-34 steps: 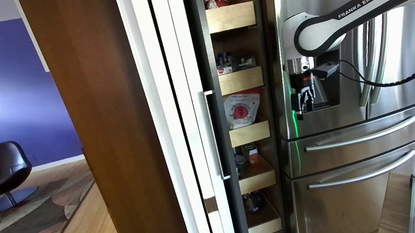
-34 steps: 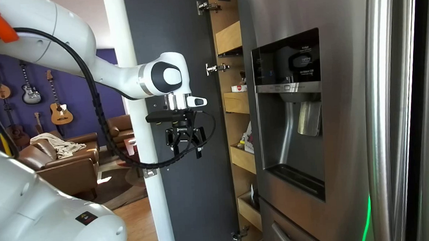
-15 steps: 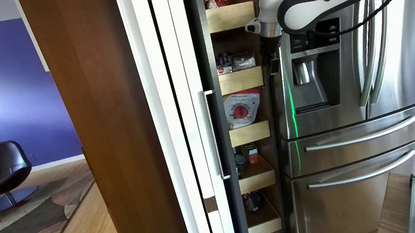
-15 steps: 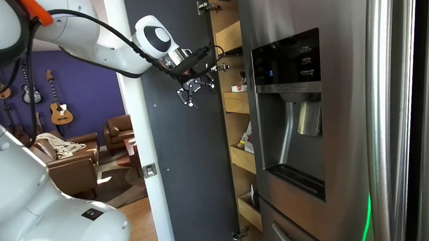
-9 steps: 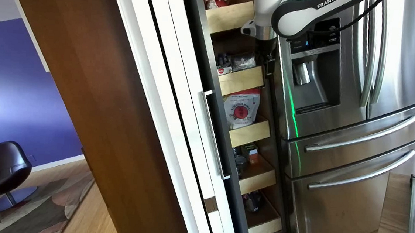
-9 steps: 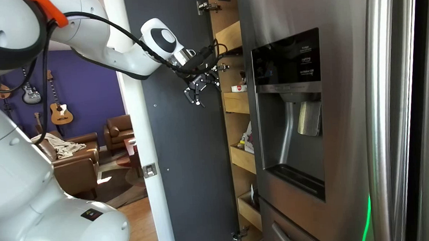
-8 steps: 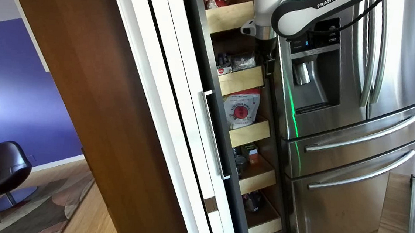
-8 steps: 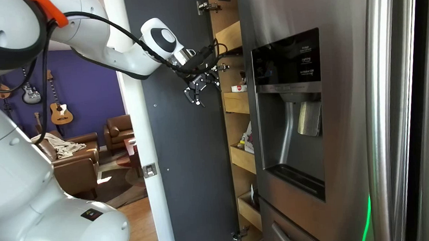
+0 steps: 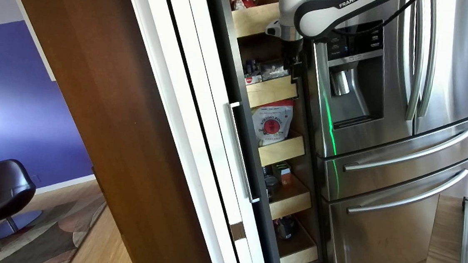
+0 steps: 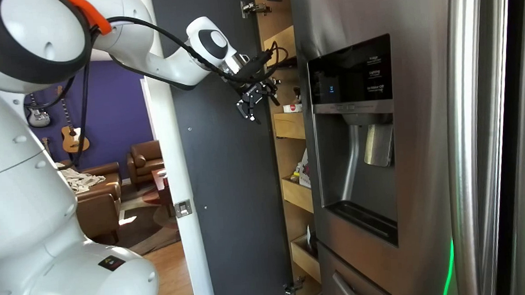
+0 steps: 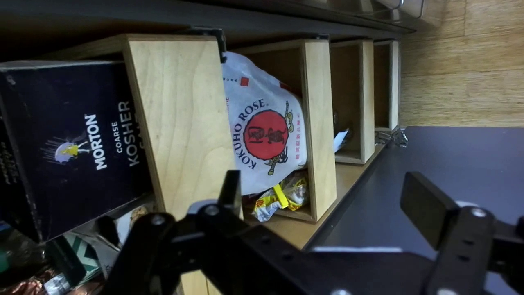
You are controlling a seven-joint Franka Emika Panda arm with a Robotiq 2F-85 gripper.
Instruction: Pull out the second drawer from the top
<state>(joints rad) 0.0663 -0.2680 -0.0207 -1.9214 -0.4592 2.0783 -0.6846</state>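
Second drawer (image 11: 184,119), MORTON lettering (image 11: 96,141), wrist view only

In an exterior view, we have the pantry cabinet (image 10: 287,156) between its door (image 10: 237,176), left, and the refrigerator (image 10: 419,135), right. Our end effector (image 10: 267,111) hangs near the second drawer from the top (image 10: 289,126). In the wrist view, that drawer holds a Morton coarse kosher salt box (image 11: 82,143); the drawer below (image 11: 320,135), a Kokuho Rose bag (image 11: 266,131) beside a plastic wrapper (image 11: 267,204).
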